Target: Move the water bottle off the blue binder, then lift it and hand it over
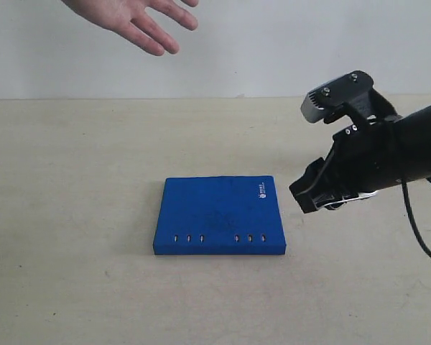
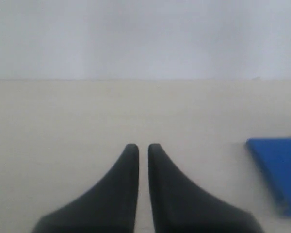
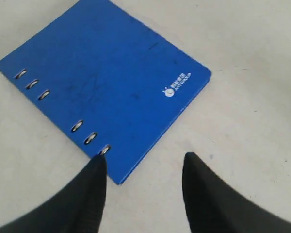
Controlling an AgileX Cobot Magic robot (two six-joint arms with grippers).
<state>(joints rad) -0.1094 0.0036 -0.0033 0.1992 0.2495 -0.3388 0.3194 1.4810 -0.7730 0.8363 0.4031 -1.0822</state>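
Just right of the blue binder, the right gripper hovers spread and empty, the binder lying flat on the beige table, the left gripper closed on nothing apart from it, a person's open hand raised beyond.

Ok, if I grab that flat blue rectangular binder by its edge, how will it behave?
Likely stiff: the flat blue binder shows straight edges. It lies flush on the beige table, so a push probably slides it, never rolls. Its low edge may be awkward to pinch.
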